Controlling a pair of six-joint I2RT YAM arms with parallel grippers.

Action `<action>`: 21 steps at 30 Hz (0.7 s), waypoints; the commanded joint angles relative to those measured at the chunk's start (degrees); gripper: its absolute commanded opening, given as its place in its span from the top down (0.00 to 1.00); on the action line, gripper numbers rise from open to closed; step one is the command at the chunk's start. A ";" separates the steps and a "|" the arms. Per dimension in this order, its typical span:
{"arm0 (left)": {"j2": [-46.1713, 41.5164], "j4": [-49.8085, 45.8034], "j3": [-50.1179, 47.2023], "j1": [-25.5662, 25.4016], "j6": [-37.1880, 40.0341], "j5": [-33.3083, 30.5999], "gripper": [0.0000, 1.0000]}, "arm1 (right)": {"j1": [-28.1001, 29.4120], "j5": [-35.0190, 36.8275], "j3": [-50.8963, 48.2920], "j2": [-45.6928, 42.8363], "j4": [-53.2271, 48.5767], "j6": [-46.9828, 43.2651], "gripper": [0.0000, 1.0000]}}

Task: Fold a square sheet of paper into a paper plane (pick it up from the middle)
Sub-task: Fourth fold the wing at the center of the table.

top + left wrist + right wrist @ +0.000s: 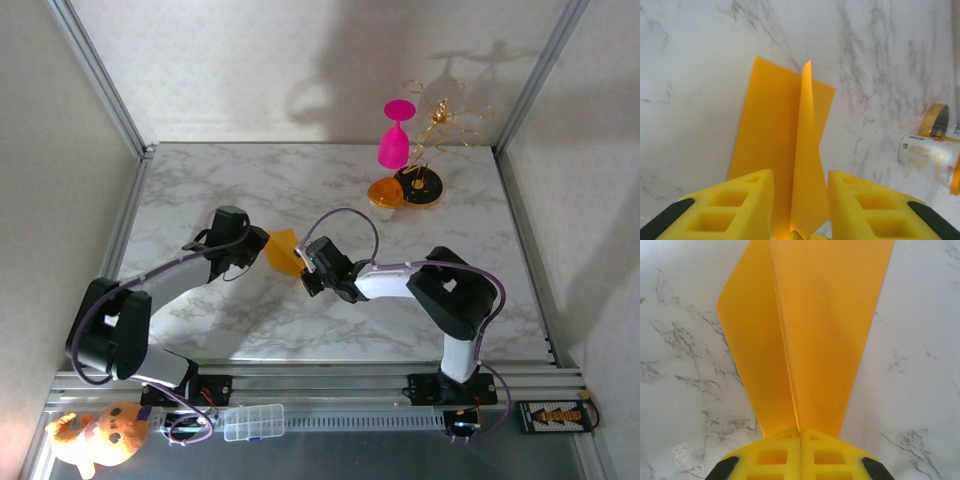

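matte yellow-orange paper [815, 315], smooth marble-patterned table [250, 190]

Plain yellow-orange paper [810, 330] between 2 yellow fingers [785, 441] with black trim; beneath them, white table [685, 340] with grey marble veining.

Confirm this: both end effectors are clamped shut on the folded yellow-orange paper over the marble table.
Not quite. Only the right end effector is clamped shut on the folded yellow-orange paper; the left end effector is open, its jaws apart around the fold, as the left wrist view shows.
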 commanded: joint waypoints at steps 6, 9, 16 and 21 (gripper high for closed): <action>-4.49 13.18 -10.61 -0.41 1.00 6.73 0.70 | -3.95 -13.74 -0.80 0.48 1.19 3.72 0.97; -3.52 16.46 -11.97 -2.30 1.42 8.13 0.71 | -5.06 -16.44 -0.72 0.79 1.46 4.71 0.97; 1.57 19.81 -11.49 -5.22 3.24 10.34 0.70 | -6.97 -21.73 -0.46 2.17 1.97 6.86 0.97; 5.88 23.13 -10.83 -6.10 3.51 11.78 0.70 | -8.18 -25.16 -0.63 3.08 2.78 8.44 0.97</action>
